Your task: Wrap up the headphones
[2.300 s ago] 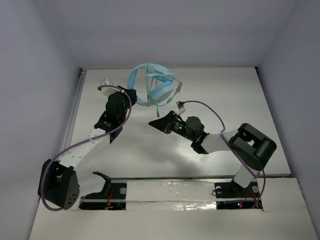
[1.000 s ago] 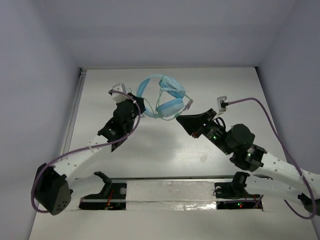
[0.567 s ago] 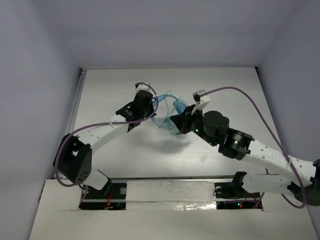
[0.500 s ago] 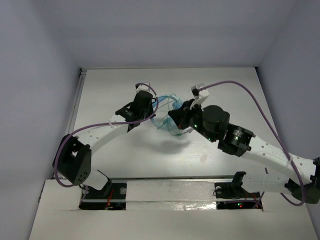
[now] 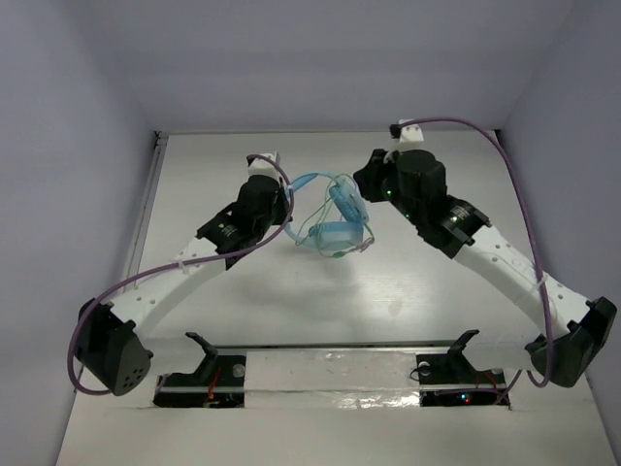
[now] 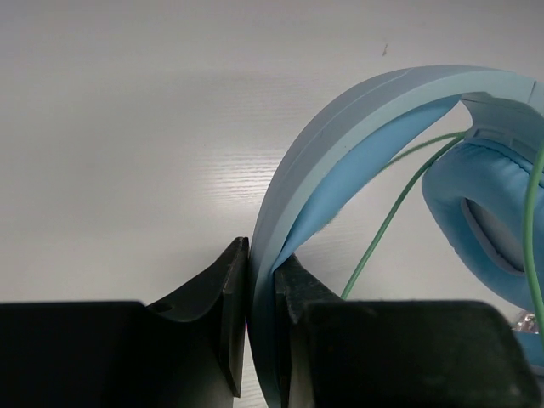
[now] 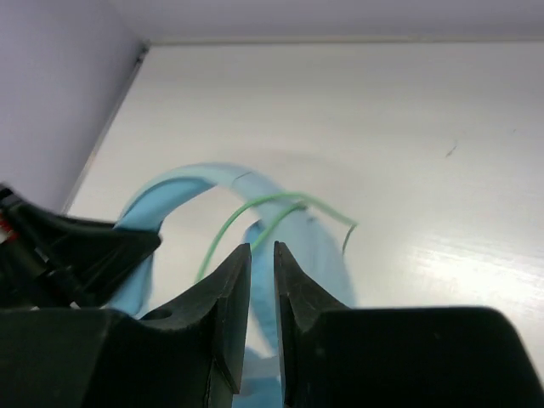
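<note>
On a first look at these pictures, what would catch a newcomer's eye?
The light blue headphones in mid-table, with a thin green cable looped across them. The left gripper pinches the headband, while the right gripper hovers close by, jaws nearly together.
</note>
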Robot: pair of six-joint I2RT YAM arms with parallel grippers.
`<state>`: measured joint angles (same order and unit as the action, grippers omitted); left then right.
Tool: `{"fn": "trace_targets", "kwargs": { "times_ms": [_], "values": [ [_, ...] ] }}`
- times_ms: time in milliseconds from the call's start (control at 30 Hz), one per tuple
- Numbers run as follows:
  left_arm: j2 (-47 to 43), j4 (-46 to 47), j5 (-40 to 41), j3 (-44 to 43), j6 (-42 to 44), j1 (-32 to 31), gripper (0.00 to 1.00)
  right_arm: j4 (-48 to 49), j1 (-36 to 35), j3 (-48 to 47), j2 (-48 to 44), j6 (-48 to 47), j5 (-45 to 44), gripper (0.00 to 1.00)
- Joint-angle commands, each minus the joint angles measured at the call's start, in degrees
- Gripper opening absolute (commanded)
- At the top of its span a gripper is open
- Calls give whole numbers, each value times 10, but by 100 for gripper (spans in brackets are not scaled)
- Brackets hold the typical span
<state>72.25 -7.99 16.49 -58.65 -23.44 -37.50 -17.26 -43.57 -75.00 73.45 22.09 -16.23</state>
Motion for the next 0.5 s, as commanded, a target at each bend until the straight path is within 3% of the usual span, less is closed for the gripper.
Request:
{"fn": "trace_targets", "kwargs": {
  "times_ms": [0, 133, 267, 400, 467],
  "values": [
    [-54, 27, 0, -41, 3, -6, 0, 57, 54, 11, -43, -18, 90, 23],
    [-81, -5, -3, -93, 26, -6, 0, 101, 111, 40, -98, -8, 145, 23],
    [-115, -27, -14, -110, 35, -6, 0, 103, 150, 56, -127, -11, 158, 0],
    [-143, -27, -40, -103, 33, -11, 0, 180, 150, 167, -172, -21, 236, 2],
    [-148, -31, -53, -110, 33, -11, 0, 233, 150, 215, -197, -18, 259, 14]
  ]
}}
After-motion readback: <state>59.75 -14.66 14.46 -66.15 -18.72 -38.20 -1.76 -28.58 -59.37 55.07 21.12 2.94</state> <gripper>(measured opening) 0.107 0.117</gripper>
